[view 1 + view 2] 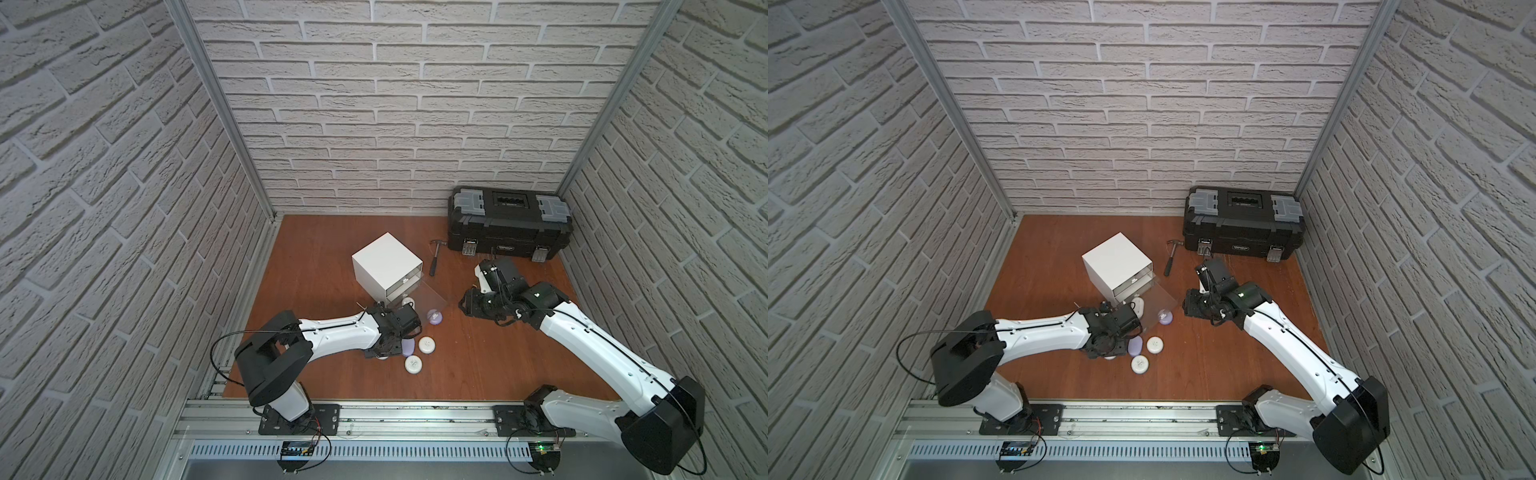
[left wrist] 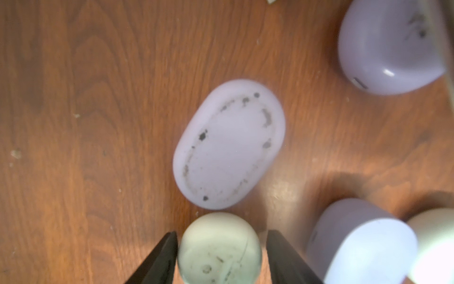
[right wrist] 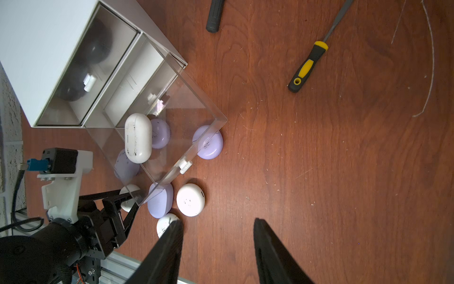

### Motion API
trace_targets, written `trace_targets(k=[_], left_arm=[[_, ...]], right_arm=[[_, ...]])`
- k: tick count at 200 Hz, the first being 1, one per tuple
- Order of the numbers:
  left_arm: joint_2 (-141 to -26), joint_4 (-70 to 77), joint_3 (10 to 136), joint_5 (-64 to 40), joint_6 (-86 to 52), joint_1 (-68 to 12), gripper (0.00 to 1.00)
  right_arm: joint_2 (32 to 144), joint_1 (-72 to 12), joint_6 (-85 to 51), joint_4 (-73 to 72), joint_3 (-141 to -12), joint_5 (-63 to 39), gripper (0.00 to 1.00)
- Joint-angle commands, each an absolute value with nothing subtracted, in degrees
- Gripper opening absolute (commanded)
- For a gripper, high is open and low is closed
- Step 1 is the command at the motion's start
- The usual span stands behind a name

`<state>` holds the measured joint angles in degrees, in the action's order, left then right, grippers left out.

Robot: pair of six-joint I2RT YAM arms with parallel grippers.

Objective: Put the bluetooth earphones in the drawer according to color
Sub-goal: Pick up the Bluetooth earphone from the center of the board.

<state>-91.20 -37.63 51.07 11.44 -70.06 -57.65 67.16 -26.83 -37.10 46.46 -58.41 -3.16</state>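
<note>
My left gripper (image 2: 222, 232) is low over the table with a round white earphone case (image 2: 218, 253) between its jaws. One finger touches the case and a thin gap shows at the other. Beyond it lie a lavender oval case (image 2: 228, 145) and more lavender cases (image 2: 388, 46). Both top views show the white drawer cabinet (image 1: 386, 266) (image 1: 1116, 266) with one clear drawer pulled out. The open drawer (image 3: 196, 103) holds a white oval case (image 3: 137, 137), and lavender ones (image 3: 159, 134) lie on the table beneath. My right gripper (image 3: 218, 221) hovers open and empty to the cabinet's right.
Loose on the table by the drawer front are a lavender case (image 1: 408, 345) and two round white cases (image 1: 427, 345) (image 1: 413, 364). A black toolbox (image 1: 509, 224) stands at the back right, with a hammer (image 1: 436, 257) and a yellow-handled screwdriver (image 3: 307, 66) near it.
</note>
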Motion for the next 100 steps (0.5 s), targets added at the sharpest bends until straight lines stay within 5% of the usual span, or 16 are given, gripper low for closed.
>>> trace_targets(k=[1, 53, 100], left_arm=[[-91.4, -38.9, 50.5, 11.1, -69.6, -58.3, 0.62], [-92.3, -38.6, 50.6, 10.1, -69.5, -58.8, 0.63], [-92.9, -38.2, 50.4, 9.5, -69.5, -58.9, 0.53]], right_arm=[[66.8, -26.5, -37.3, 45.0, -57.7, -4.0, 0.52], [67.1, -26.4, -37.5, 44.8, -57.6, -4.8, 0.51], [66.8, -26.2, -37.3, 45.0, -57.4, -4.6, 0.52]])
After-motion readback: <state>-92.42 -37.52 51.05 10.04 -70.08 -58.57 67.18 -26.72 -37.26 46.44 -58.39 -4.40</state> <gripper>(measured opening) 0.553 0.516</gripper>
